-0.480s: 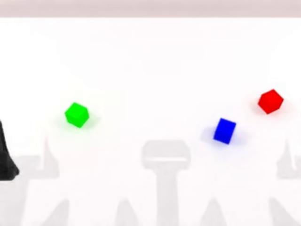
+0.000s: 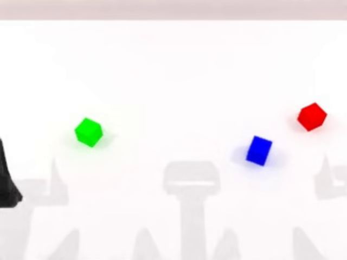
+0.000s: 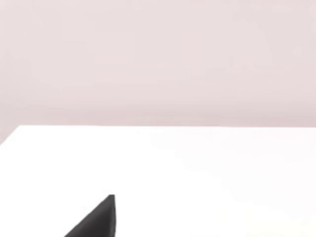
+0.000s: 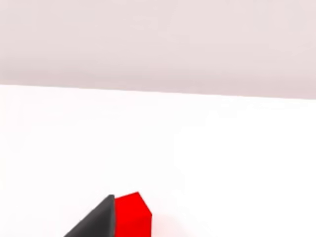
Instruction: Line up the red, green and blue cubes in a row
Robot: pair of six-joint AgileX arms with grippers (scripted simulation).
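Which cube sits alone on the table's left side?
The green cube: it sits alone on the left in the top view, while the blue cube and red cube sit near each other on the right.

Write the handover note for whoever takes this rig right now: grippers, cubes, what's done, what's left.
Left gripper: parked at the table's left edge, near nothing; fingers cannot be judged.
Right gripper: out of the top view; one fingertip shows in the right wrist view beside the red cube; no grip visible.
Green cube: left side, alone.
Blue cube: right of centre.
Red cube: far right, farther back than blue.
Done: nothing; the cubes lie scattered.
Left: bring all three into one row.
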